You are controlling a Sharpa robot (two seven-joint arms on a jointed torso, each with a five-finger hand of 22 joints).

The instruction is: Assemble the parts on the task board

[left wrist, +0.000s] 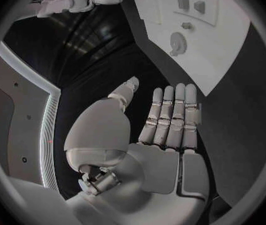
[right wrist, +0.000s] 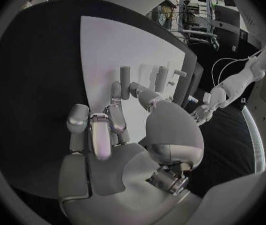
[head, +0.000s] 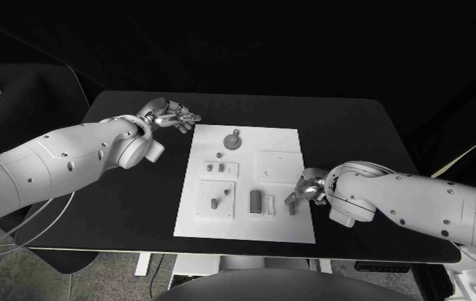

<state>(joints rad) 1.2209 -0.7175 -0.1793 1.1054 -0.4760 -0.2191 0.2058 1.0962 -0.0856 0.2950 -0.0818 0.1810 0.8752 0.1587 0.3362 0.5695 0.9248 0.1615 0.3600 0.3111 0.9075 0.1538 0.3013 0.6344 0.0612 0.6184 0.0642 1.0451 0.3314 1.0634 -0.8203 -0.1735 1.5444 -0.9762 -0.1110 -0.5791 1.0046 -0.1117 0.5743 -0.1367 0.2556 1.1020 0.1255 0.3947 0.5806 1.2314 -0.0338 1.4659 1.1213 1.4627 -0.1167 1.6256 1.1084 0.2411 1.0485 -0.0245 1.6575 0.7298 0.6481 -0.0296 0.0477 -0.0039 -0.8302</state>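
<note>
Several parts [head: 256, 201] stand seated in the task board [head: 280, 136]; left hand [head: 175, 117] open; right hand [head: 305, 194] pinches one part [head: 294, 205], unplaced.

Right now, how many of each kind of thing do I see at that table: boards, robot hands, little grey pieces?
Task board: 1
Hands: 2 (left hand, right hand)
Grey parts: at least 6 can be made out on the board; any under the right hand are hidden
Total: at least 9

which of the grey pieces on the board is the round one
The round disc at the far end of the white board, nearest the left hand. The other pieces are small blocks or pegs, closer to the robot.
</note>
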